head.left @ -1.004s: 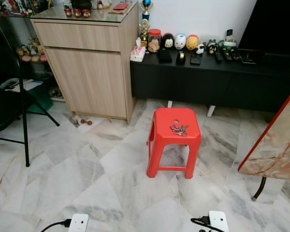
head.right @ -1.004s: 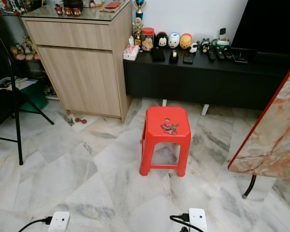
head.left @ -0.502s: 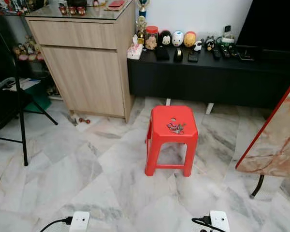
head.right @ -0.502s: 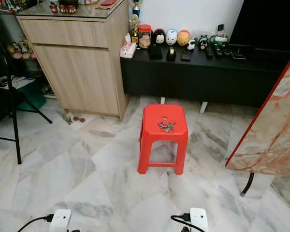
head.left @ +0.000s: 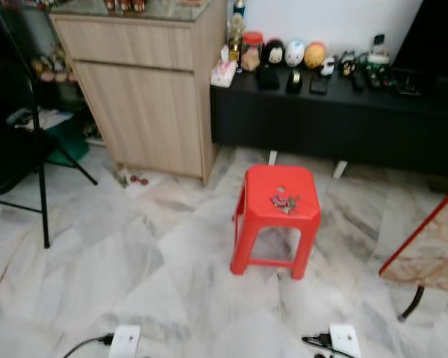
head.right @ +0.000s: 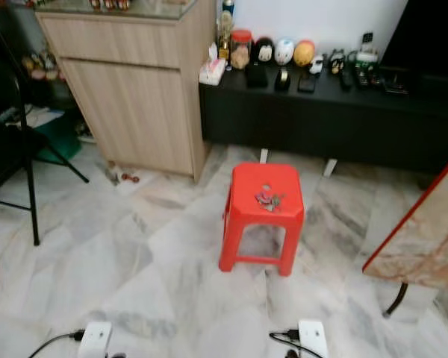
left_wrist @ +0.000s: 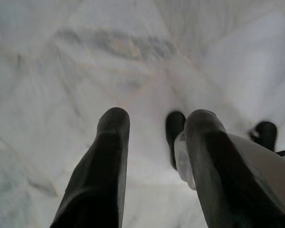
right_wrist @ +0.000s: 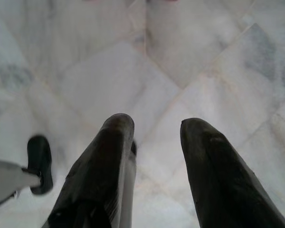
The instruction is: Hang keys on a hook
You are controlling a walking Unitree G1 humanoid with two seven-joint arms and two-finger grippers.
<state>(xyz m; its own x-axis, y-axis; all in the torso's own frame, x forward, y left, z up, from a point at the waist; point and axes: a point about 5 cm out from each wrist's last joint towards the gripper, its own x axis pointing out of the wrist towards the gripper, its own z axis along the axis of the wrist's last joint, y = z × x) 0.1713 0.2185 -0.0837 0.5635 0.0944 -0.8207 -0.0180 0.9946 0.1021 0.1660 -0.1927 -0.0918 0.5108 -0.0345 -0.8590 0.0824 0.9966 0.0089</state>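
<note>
Far left: black folding chair (head.left: 39, 164) on the pale marble tile floor (head.left: 97, 276). Right of it, a tall light-wood cabinet with a glass top (head.left: 145, 89). Further right, a long low black console (head.right: 321, 112) along the far wall, carrying a row of small round figurines and jars (head.right: 280, 54) and some dark remotes. Mid-floor, in front of the console: red plastic stool (head.left: 276, 218). The bunch of keys (head.left: 285, 201) lies on the stool's seat, just nearer than the round hole in it. Far right: the red-edged corner of a marble-patterned tabletop (head.right: 422, 250) on a dark leg.

Head views show the room but blur the keys to a dark cluster. Near edge of those views: two white boxes with black cables, one to the left (head.left: 125, 341), one to the right (head.left: 344, 339).

Wrist views give what the head views lack. Left gripper (left_wrist: 156, 118) hangs over bare marble, its two black fingers (left_wrist: 111, 142) spread with a gap, nothing between them. Right gripper (right_wrist: 156, 126) likewise points at the floor, fingers (right_wrist: 202, 147) parted and empty.

Against half a second ago: the whole scene sits shifted and more blurred, so the camera has moved. Keys lie at the same spot on the stool.
</note>
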